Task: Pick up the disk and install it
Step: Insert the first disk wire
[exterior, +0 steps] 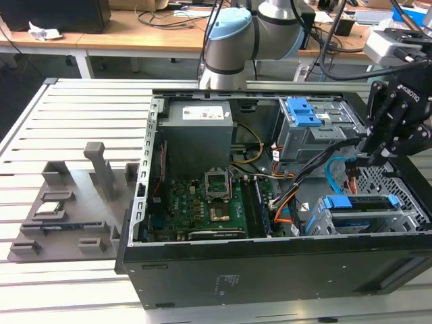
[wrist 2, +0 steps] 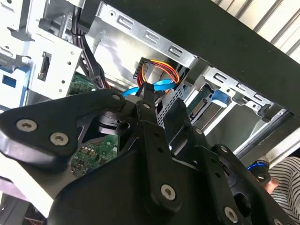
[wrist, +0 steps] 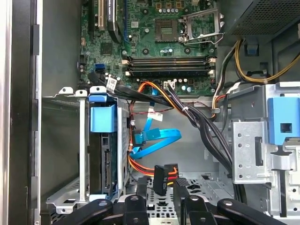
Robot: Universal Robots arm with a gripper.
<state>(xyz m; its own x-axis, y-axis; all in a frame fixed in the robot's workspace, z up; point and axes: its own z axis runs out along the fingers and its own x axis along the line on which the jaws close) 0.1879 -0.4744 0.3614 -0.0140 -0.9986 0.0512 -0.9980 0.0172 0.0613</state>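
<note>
The disk [exterior: 358, 202], framed by its blue carrier rail, sits inside the lower drive cage [exterior: 405, 214] at the open computer case's front, on the exterior view's right. In the first wrist view the disk [wrist: 102, 140] stands on edge in that cage. My gripper [exterior: 352, 160] hangs just above and behind the cage. A black power connector [wrist: 159, 180] on red, orange and yellow wires lies loose beyond its fingertips [wrist: 140, 188], and the gripper [wrist: 160, 188] is open and empty. In the second wrist view my gripper [wrist 2: 161, 101] points at these wires [wrist 2: 161, 70].
A blue data cable [wrist: 157, 138] loops beside the cage. The motherboard [exterior: 202, 202], power supply [exterior: 199, 138] and upper bay with blue latches [exterior: 304, 111] fill the case. A grey fixture [exterior: 64, 216] with a small chip lies at the exterior view's left. A striped sleeve [wrist 2: 283, 180] is nearby.
</note>
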